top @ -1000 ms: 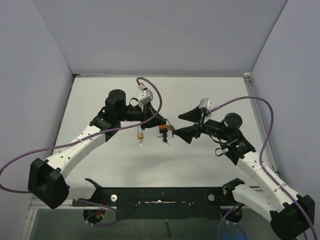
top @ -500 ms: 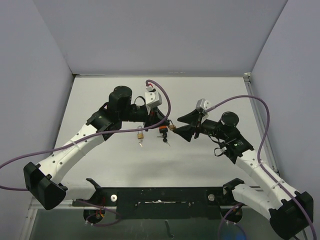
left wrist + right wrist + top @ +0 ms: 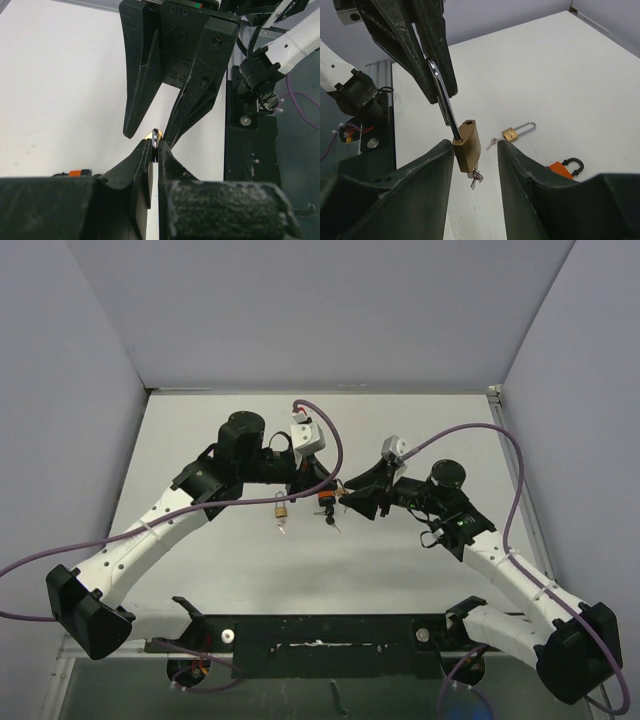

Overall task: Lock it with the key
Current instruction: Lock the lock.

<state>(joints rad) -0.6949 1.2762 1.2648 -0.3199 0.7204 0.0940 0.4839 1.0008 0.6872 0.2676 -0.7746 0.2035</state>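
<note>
Top view, padlock (image 3: 341,495): held in the air above the white table (image 3: 420,420), between the two gripper tips near the middle; too small here to read its details.
Top view, left gripper (image 3: 328,486): reaches in from the left and meets the padlock.
Top view, right gripper (image 3: 352,502): comes in from the right, jaws spread.
Top view, table: a small brass lock (image 3: 281,509) and an orange lock (image 3: 325,502) lie just below the grippers, apart from each other.
Left wrist view, left gripper (image 3: 155,150): jaws pressed on the thin silver shackle (image 3: 156,140), which shows edge-on, with a glint of brass beside it.
Left wrist view, right gripper (image 3: 148,137): opposite, its black fingers wide apart.
Right wrist view, padlock (image 3: 466,147): brass body tilted, hanging from a long silver shackle (image 3: 442,97); a dark hole in its top face; a key (image 3: 476,175) sticks out underneath.
Right wrist view, right gripper (image 3: 475,145): jaws spread, one finger on each side of the body; cannot tell whether they touch it.
</note>
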